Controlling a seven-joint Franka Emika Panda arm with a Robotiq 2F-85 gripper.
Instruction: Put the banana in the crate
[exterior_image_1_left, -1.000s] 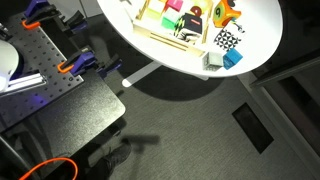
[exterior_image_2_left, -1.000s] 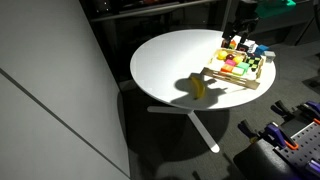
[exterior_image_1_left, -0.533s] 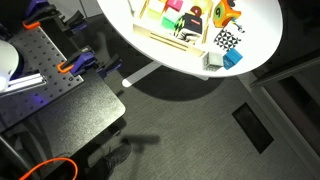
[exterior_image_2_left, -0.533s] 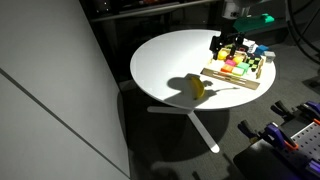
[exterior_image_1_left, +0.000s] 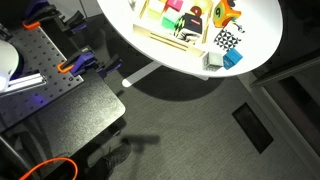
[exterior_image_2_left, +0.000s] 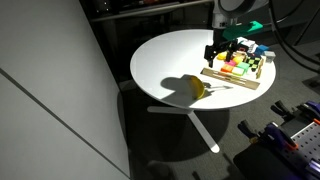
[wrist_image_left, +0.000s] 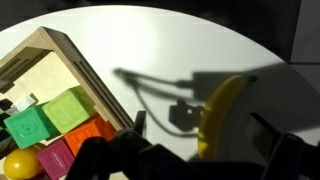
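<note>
The banana (exterior_image_2_left: 197, 88) is yellow and curved and lies on the round white table (exterior_image_2_left: 170, 60) near its front edge, to the left of the crate. The crate (exterior_image_2_left: 238, 72) is a light wooden slatted box that holds several coloured toys; it also shows in an exterior view (exterior_image_1_left: 170, 28). My gripper (exterior_image_2_left: 222, 50) hangs open above the table by the crate's left end, apart from the banana. In the wrist view the banana (wrist_image_left: 222, 112) lies between my dark fingertips (wrist_image_left: 203, 140) and the crate (wrist_image_left: 62, 70) is at the left.
A checkered cube (exterior_image_1_left: 227, 40), a small blue block (exterior_image_1_left: 233, 58) and an orange-and-yellow toy (exterior_image_1_left: 222, 12) stand beside the crate. A black perforated bench with orange clamps (exterior_image_1_left: 45, 75) stands below the table. The table's left half is bare white.
The arm has moved left and down over the crate's end, toward the banana. The banana and crate have not moved.
</note>
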